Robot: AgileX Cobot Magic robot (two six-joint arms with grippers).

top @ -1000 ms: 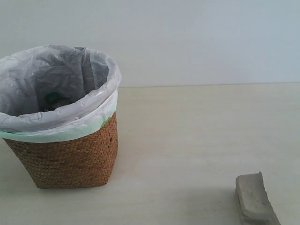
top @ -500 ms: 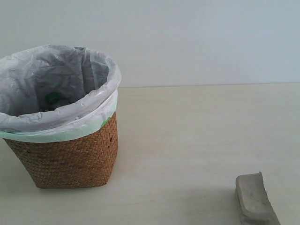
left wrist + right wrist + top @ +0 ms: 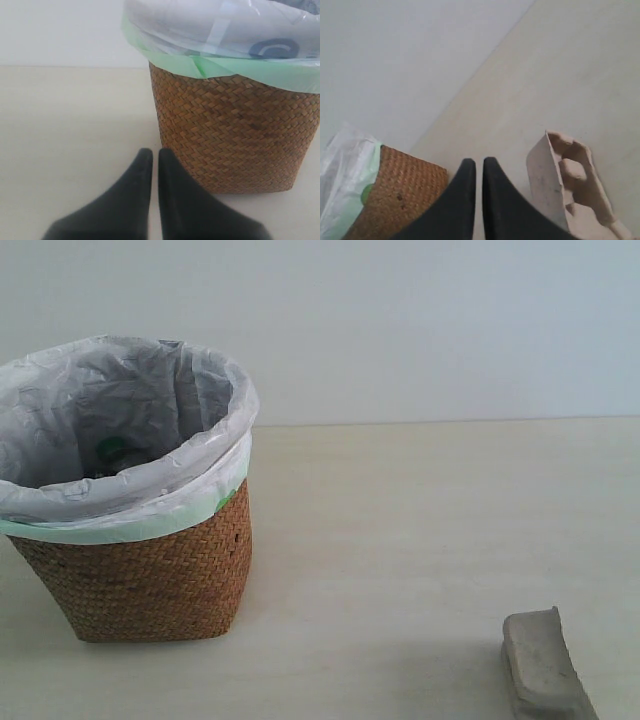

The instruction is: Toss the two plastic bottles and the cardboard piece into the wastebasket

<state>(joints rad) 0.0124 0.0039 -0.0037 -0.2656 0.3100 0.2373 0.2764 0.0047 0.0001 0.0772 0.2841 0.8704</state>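
1. Where the wastebasket (image 3: 140, 570) stands at the left of the exterior view, its wall is brown woven wicker that tapers toward the base. A thin, crinkled, translucent white-grey plastic bag (image 3: 130, 410) lines it and folds over the rim, with a pale green band along the fold's lower edge.
2. A green patch (image 3: 110, 448) shows inside the bag. What it belongs to cannot be told.
3. The table (image 3: 420, 520) is smooth, matte and pale beige, and its far edge meets a plain light wall (image 3: 430, 330). A broad stretch of tabletop separates the wastebasket from the cardboard piece (image 3: 545, 665).
4. The cardboard piece is beige moulded pulp with raised sides. It lies on the table at the lower right of the exterior view, well apart from the wastebasket and cut off by the frame's bottom edge. The right wrist view shows its open face and inner bumps.
5. The left gripper (image 3: 151, 152) has black tapered fingers clenched together with nothing between them. It points nearly level toward an edge of the wicker wall, well short of it.
6. The right gripper (image 3: 479, 162) is likewise clenched and empty, raised above the table, well away from the cardboard piece and not touching it.
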